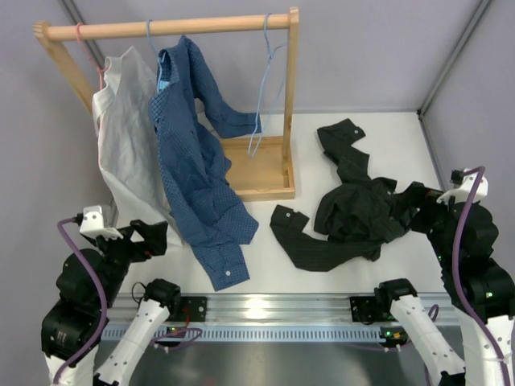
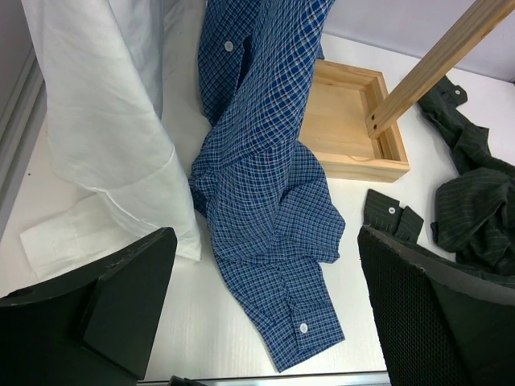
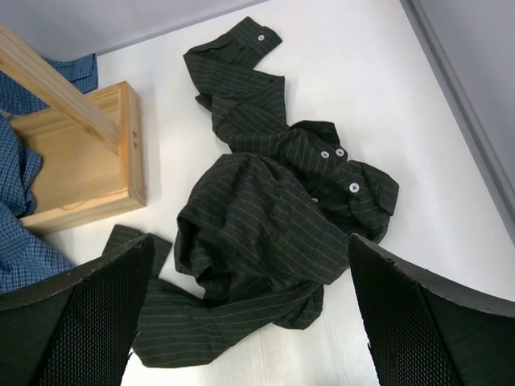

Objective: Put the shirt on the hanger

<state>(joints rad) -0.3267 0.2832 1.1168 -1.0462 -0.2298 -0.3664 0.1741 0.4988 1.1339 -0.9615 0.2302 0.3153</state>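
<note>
Both are hovering spread wide, gripping nothing: the right end effector (image 3: 251, 241) is hanging above the crumpled black shirt (image 3: 265, 217) lying on the white surface (image 3: 362, 80), the left end effector (image 2: 265, 241) over a blue shirt (image 2: 265, 201) — the hanger (image 1: 258, 129) is dangling from the wooden rail (image 1: 161, 28)

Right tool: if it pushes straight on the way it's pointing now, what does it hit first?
Most likely the black pinstriped shirt, crumpled on the table: it fills the gap between the fingers of the open right tool in the wrist view. Nothing shows in between, though depth is unclear.
</note>
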